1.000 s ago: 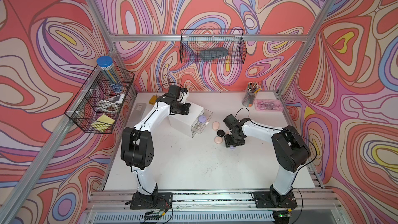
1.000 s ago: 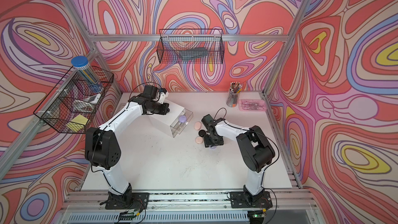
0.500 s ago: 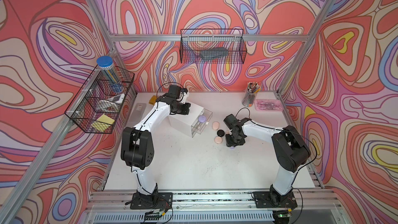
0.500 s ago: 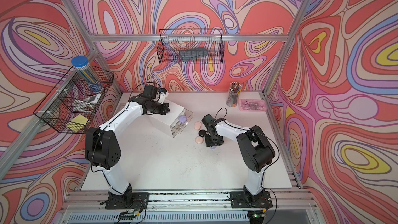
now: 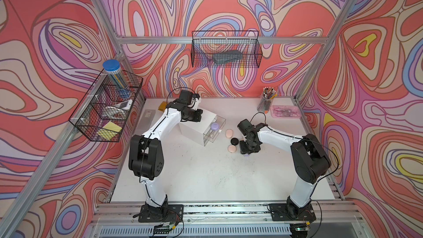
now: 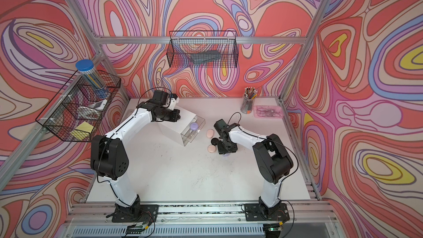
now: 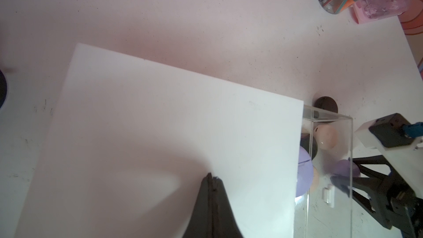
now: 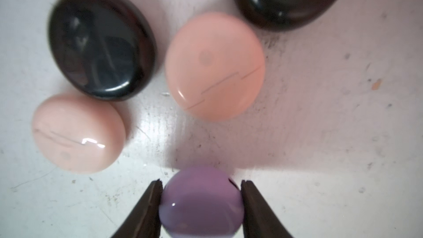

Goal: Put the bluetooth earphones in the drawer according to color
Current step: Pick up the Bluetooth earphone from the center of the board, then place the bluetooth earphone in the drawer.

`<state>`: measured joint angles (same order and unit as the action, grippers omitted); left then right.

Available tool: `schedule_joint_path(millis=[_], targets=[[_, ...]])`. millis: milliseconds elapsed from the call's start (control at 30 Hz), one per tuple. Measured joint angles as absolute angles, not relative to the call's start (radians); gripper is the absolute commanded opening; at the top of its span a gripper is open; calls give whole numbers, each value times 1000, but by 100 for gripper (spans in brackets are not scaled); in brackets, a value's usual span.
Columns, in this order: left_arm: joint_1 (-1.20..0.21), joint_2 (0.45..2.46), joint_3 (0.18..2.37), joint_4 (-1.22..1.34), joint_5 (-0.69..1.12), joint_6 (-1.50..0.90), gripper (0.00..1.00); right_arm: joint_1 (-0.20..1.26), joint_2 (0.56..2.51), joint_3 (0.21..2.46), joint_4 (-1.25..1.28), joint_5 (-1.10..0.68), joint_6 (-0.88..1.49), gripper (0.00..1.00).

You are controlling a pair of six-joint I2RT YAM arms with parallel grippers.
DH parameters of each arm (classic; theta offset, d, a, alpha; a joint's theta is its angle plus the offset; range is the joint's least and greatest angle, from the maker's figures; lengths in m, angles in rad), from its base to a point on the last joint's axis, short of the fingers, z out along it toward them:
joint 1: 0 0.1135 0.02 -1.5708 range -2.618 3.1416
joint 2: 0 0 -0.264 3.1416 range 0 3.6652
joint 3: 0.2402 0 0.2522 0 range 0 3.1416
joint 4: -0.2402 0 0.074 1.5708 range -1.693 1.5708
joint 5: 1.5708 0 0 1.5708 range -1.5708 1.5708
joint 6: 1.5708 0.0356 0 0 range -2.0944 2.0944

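Right end effector (image 8: 201, 183) has just closed on the lavender case (image 8: 201, 204), lower centre of frame. The case appears ready to lift to the drawer (image 5: 223, 122).

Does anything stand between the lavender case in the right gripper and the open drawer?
On the table, a black case and two pink cases lie between the lavender case and the open drawer. Above them, nothing visible.

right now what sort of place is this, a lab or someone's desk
Most likely a robot test cell staged as a desk: an aluminium frame with swirl walls, left arm and right arm bolted to a rail, plus a pencil cup and wire basket.
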<state>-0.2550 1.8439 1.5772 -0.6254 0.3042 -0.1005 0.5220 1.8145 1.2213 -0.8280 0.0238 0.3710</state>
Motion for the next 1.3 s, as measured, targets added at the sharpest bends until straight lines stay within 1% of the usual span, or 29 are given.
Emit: schedule_joint_path(millis=[200, 333, 500, 733, 1100, 1300], targets=[[-255, 1844, 1577, -625, 304, -101, 0, 522, 1814, 1377, -883, 44, 326, 39], [-256, 1844, 1577, -625, 303, -101, 0, 522, 1822, 1544, -918, 39, 292, 39], [-256, 1844, 1577, -625, 302, -101, 0, 522, 1863, 1732, -932, 28, 255, 39], [-257, 1844, 1577, -625, 299, -101, 0, 526, 1946, 1911, -956, -5, 220, 39], [-259, 1844, 1577, -625, 295, -101, 0, 607, 2054, 2039, -955, -116, 195, 40], [-265, 1844, 1578, -624, 284, -100, 0, 626, 2106, 2086, -955, -157, 191, 40]])
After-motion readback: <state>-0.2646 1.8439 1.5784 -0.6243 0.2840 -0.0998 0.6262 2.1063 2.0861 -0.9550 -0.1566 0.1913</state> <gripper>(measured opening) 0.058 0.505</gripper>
